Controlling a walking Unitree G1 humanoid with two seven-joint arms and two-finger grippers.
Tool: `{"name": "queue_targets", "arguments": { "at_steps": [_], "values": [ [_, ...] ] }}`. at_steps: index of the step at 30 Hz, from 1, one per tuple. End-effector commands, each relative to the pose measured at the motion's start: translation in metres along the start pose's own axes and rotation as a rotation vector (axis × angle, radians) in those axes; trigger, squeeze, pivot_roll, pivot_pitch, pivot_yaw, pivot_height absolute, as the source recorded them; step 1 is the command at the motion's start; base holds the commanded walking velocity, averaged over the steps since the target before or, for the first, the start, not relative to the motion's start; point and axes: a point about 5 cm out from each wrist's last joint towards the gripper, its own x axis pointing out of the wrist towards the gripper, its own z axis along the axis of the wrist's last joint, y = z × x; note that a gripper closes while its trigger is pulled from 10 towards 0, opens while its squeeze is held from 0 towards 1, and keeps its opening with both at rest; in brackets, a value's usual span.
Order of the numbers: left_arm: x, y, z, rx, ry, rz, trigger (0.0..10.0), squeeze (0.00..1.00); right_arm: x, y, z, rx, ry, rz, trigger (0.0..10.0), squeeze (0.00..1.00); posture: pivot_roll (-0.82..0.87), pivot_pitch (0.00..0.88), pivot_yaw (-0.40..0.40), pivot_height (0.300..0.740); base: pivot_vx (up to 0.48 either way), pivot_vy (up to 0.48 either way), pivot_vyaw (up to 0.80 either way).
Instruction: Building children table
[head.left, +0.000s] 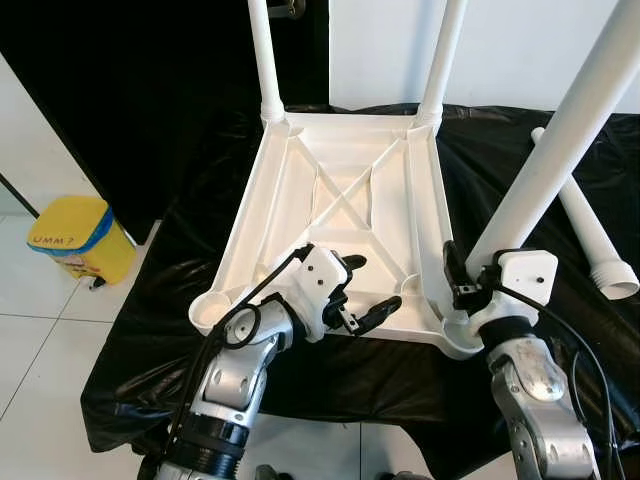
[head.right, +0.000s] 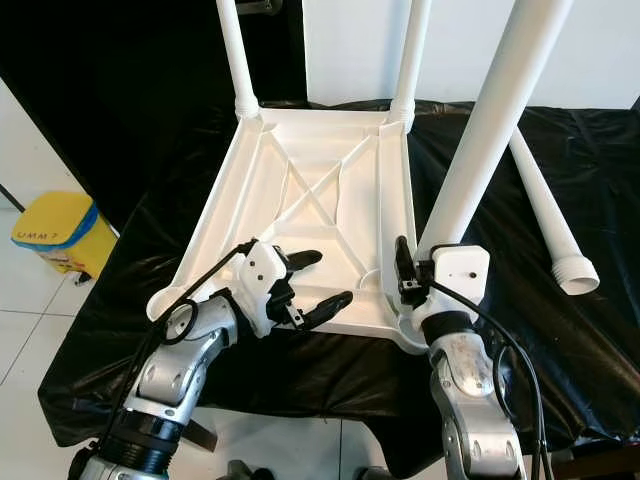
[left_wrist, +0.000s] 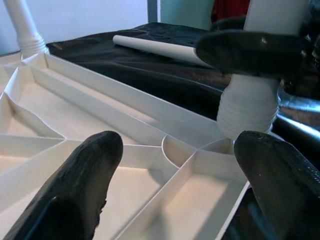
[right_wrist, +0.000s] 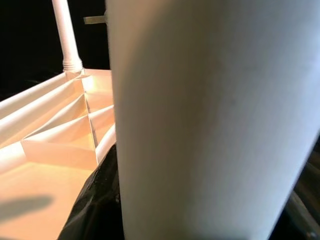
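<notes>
A white plastic tabletop (head.left: 340, 200) lies upside down on a black-draped bench (head.left: 150, 330). The right gripper (head.left: 478, 283) clenches a leg (head.left: 560, 140) at the 5 o'clock socket. The left gripper (head.left: 362, 290) hovers, fingers spread. The leg looks light, stiff and smooth; grip near its base.

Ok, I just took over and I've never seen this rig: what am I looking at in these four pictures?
The two wide pictures come from the robot's head, looking down; the other two come from cameras on its wrists. A white plastic table top lies upside down on a black cloth. Two legs already stand in its far corners. The right hand grips a third leg at the near right corner socket; that leg is the big white shape in the right wrist picture. The left hand is open, hovering over the table top's near edge. A fourth leg lies loose on the cloth.
</notes>
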Motion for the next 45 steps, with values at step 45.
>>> {"name": "queue_targets", "arguments": {
  "at_steps": [45],
  "values": [
    [-0.006, -0.035, 0.01, -0.126, 0.05, -0.168, 10.0, 0.0, -0.034, -0.001, -0.042, -0.062, 0.088, 0.151, 10.0, 0.0, -0.21, 0.117, 0.039, 0.74, 0.0, 0.0, 0.0]
  ]
}}
